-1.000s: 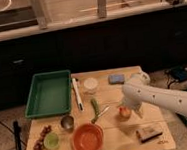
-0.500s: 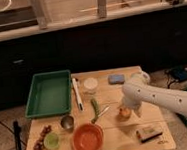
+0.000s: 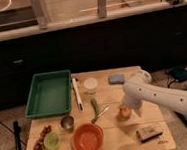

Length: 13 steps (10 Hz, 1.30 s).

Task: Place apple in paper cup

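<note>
The tool sits low over the right half of the worktop, at the end of a thick white arm that reaches in from the 3 o'clock side. It is right up against the apple, on the apple's 2 o'clock side. It is part open, but from where I stand I cannot tell whether it is holding the fruit. The apple itself, small and red-orange with a pale patch, is down at worktop level, a little right of the middle. The paper cup stands apart from it, between 10 and 11 o'clock of the apple and close to the far edge, upright with its wide rim facing up. At 12 o'clock of the apple, near the same far edge, lies a blue sponge. Just to the apple's 9 o'clock is a long green pod with a silvery utensil slanting beside it. Beyond those a thin white stick runs along the right side of a green tray, which fills the far left corner. A metal cup stands at the tray's near right corner. An orange-red bowl sits at 8 o'clock of the apple by the near edge. Left of the bowl is a green cup with a cluster of small dark red things touching its left side. At about 4 o'clock of the apple a small flat box lies near the front right corner.
</note>
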{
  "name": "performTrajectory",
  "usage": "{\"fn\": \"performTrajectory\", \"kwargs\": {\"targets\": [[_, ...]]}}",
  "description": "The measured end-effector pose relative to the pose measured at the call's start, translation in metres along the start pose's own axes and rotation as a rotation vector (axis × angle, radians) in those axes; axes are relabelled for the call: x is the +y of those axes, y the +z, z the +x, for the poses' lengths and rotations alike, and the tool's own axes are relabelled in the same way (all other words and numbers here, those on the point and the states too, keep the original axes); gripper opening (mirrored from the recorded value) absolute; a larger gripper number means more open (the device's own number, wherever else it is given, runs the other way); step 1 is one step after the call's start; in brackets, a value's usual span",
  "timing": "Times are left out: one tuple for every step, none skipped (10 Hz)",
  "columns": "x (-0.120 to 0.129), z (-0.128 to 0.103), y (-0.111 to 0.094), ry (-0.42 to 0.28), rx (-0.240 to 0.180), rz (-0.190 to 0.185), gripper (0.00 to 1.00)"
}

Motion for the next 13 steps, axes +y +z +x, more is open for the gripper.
{"fn": "performTrajectory", "kwargs": {"targets": [[0.0002, 0.0005, -0.0003, -0.002, -0.002, 0.001, 0.74], [0.0012, 0.0014, -0.0003, -0.004, -0.004, 0.001, 0.74], [0.0012, 0.0023, -0.0011, -0.005, -0.006, 0.003, 0.74], [0.0013, 0.0026, -0.001, -0.004, -0.009, 0.005, 0.74], [0.0019, 0.004, -0.0021, -0.003, -0.011, 0.006, 0.74], [0.0024, 0.0045, -0.0023, -0.002, -0.013, 0.008, 0.74], [0.0032, 0.0054, -0.0026, -0.001, -0.016, 0.01, 0.73], [0.0034, 0.0058, -0.0029, 0.0, -0.017, 0.011, 0.69], [0.0037, 0.0059, -0.0026, 0.001, -0.019, 0.011, 0.68], [0.0042, 0.0071, -0.0034, 0.002, -0.021, 0.012, 0.68], [0.0048, 0.0083, -0.0043, 0.004, -0.023, 0.012, 0.68], [0.0051, 0.0089, -0.0042, 0.004, -0.024, 0.012, 0.68], [0.0056, 0.01, -0.0046, 0.005, -0.025, 0.012, 0.66]]}}
